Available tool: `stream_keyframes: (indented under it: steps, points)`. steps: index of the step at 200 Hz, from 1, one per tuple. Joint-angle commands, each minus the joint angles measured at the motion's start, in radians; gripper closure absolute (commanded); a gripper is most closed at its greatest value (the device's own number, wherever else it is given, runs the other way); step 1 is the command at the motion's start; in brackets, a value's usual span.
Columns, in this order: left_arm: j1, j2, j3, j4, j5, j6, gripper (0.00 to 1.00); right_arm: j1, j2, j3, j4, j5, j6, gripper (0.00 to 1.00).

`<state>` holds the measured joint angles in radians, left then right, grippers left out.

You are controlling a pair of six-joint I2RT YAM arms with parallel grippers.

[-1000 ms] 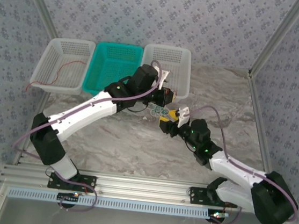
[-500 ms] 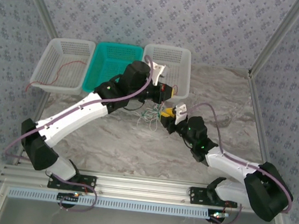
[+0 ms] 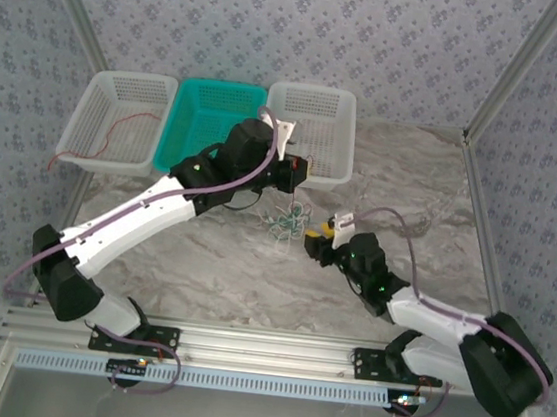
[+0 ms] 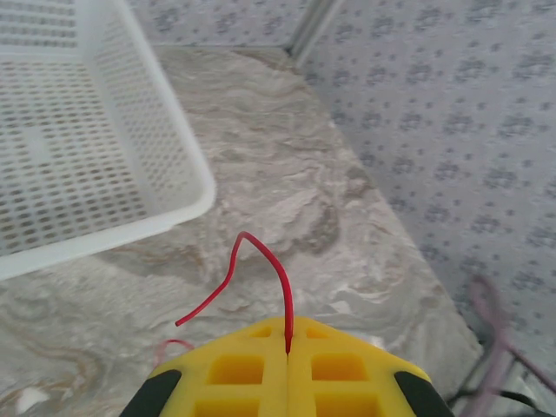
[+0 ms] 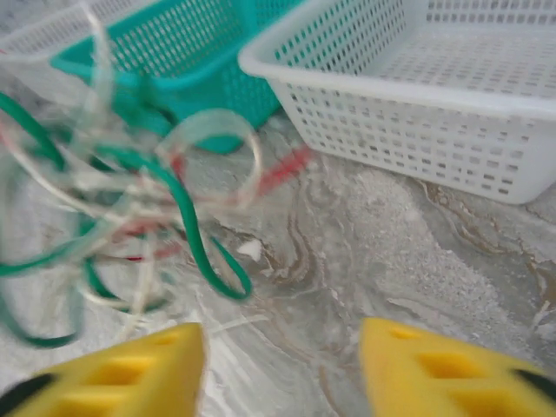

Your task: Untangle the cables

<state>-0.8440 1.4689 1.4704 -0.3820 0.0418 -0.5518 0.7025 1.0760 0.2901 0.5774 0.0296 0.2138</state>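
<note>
From above, my left arm reaches diagonally from its base toward the far white basket (image 3: 315,107), with my left gripper (image 3: 299,171) at its near rim. My right arm lies low and extended, my right gripper (image 3: 312,240) just beside the tangle of cables (image 3: 287,218) hanging over the marbled surface (image 3: 402,182).

At my left wrist, the yellow fingers (image 4: 234,369) are clenched on a red cable (image 4: 261,261) that arcs up from their seam.

At my right wrist, the fingers stand apart, released, with the green, pale and red tangle just ahead to the left.
</note>
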Motion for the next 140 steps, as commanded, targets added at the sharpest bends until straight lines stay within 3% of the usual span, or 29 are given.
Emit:
stream_keyframes:
  steps: [1, 15, 29, 59, 103, 128, 140]
  points:
    - [0.009, -0.001, -0.033, -0.017, -0.11, -0.027, 1.0, 0.045, -0.159, -0.03, -0.03, 0.056, 0.016, 0.32]
    - [0.009, 0.002, -0.053, -0.013, -0.125, -0.045, 1.0, 0.071, -0.244, -0.031, -0.085, 0.042, -0.001, 0.21]
    - [0.008, -0.001, -0.075, 0.004, -0.109, -0.06, 1.0, 0.105, -0.284, -0.016, -0.134, 0.059, 0.004, 0.0]
    - [0.009, -0.014, -0.106, 0.032, -0.069, -0.076, 1.0, 0.138, -0.216, -0.004, -0.031, 0.085, -0.026, 0.0]
    - [0.007, -0.019, -0.107, 0.064, 0.111, -0.026, 1.0, 0.117, 0.056, 0.13, -0.003, -0.047, -0.444, 0.0]
    - [0.007, -0.03, -0.114, 0.065, 0.131, -0.038, 1.0, 0.057, 0.2, 0.184, 0.087, -0.129, -0.398, 0.0]
    - [0.008, -0.047, -0.124, 0.085, 0.134, -0.048, 1.0, 0.03, 0.28, 0.181, 0.167, -0.141, -0.368, 0.06]
